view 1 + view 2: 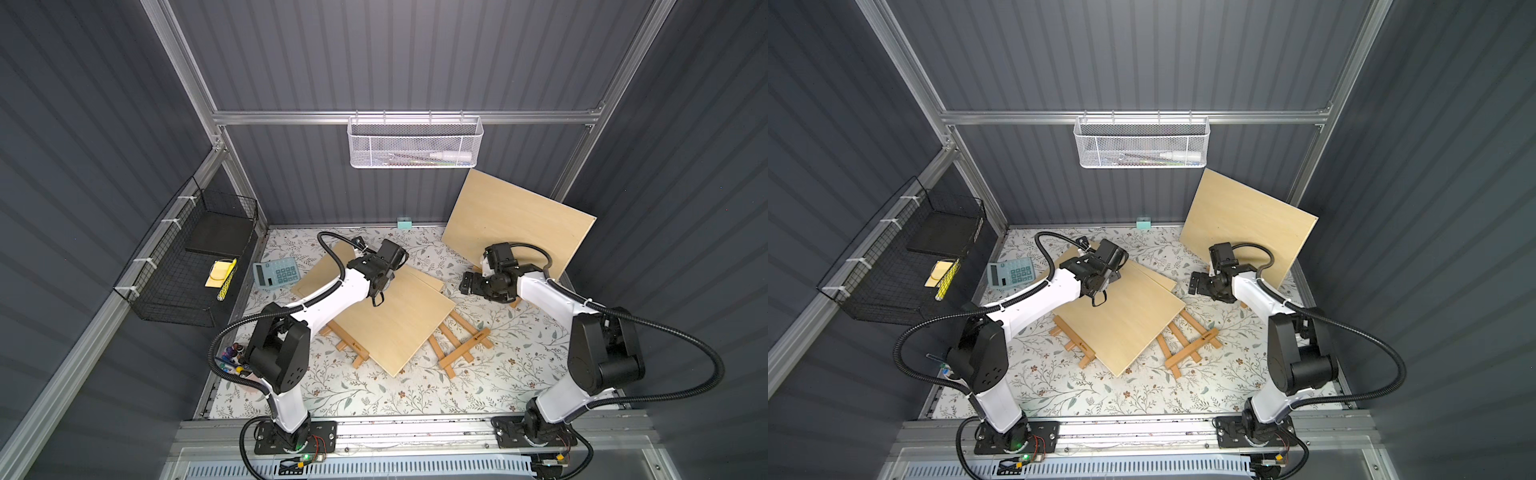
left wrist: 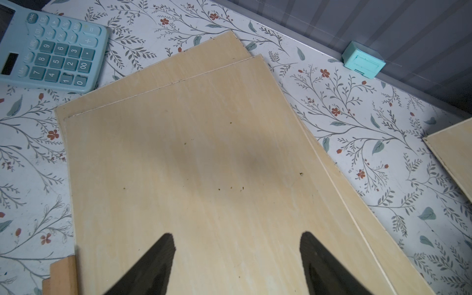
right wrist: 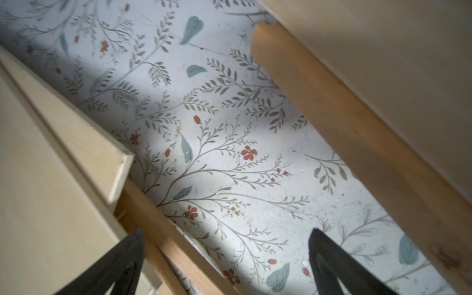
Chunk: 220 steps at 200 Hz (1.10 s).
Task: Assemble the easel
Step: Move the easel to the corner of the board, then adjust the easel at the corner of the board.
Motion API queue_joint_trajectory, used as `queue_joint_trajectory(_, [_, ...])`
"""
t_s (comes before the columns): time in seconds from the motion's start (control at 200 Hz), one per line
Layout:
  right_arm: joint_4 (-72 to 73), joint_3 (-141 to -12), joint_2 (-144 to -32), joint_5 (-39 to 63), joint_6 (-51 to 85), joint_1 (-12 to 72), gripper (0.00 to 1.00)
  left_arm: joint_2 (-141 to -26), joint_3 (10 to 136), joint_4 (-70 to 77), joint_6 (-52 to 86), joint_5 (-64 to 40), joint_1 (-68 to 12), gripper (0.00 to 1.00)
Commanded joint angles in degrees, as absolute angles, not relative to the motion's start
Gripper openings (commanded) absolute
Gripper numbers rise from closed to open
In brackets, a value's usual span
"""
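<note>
Easel parts of orange-brown wood lie flat on the floral bench [image 1: 374,395]. The left frame [image 1: 353,347] pokes out from under the near edge of the top board [image 1: 395,320], a pale plywood sheet. The right frame [image 1: 467,353], slatted like a ladder, sticks out from under that sheet's right edge. The top board rests across both frames and overlaps a lower board [image 2: 166,72] of the same pale wood, offset toward the back. A leaning board [image 1: 515,224] stands tilted in the far right corner.

The left fingers [image 2: 155,263] are spread apart above the middle of the top board, with nothing between them; they do not touch the wood. The right fingers [image 3: 329,258] are spread wide and hold nothing. They are over bare bench, between the corner of the flat boards and a wooden bar [image 3: 344,132] that runs along the edge of a pale board.

A pale blue calculator [image 1: 276,272] lies just beside the lower board's far left corner. A small mint box [image 1: 404,223] sits against the back wall. Above it, a white mesh basket [image 1: 415,145] hangs on the rail. A black wire basket [image 1: 174,291] on the left wall holds yellow notes [image 1: 218,274].
</note>
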<state>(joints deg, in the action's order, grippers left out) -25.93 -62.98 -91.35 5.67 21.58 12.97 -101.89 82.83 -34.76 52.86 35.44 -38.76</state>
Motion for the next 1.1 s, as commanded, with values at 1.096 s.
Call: queue_joint_trajectory(1.096, [-41.6,-50.72,-55.35,5.49,36.21,-13.12,0.99,-122.2,101.3,-5.8,35.02,-5.42,-49.72,0.84])
